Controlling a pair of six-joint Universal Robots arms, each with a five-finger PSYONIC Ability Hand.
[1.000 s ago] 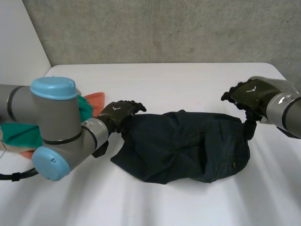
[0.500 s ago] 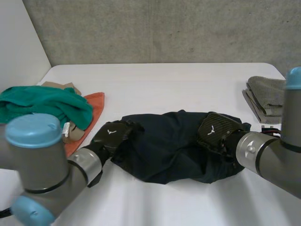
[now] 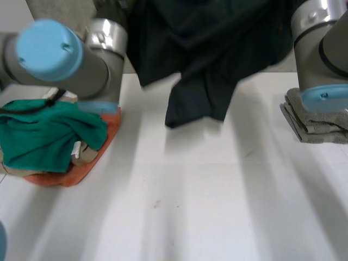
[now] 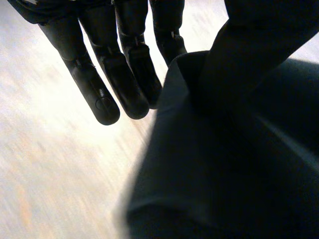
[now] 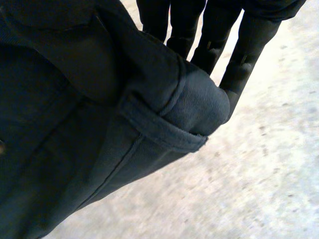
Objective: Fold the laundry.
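Dark garment held aloft, lower edge hanging over white table

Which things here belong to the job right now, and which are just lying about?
In the job: dark garment, hanging above the white table; left robot hand; right robot hand.
Lying about: green cloth, orange cloth under it, folded grey towel.

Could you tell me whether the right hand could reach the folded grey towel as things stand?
Probably not yet: the right hand pinches the dark trousers by the waistband, held above the table. The grey towel lies uncovered beside the right arm, so the way looks free once it lets go.
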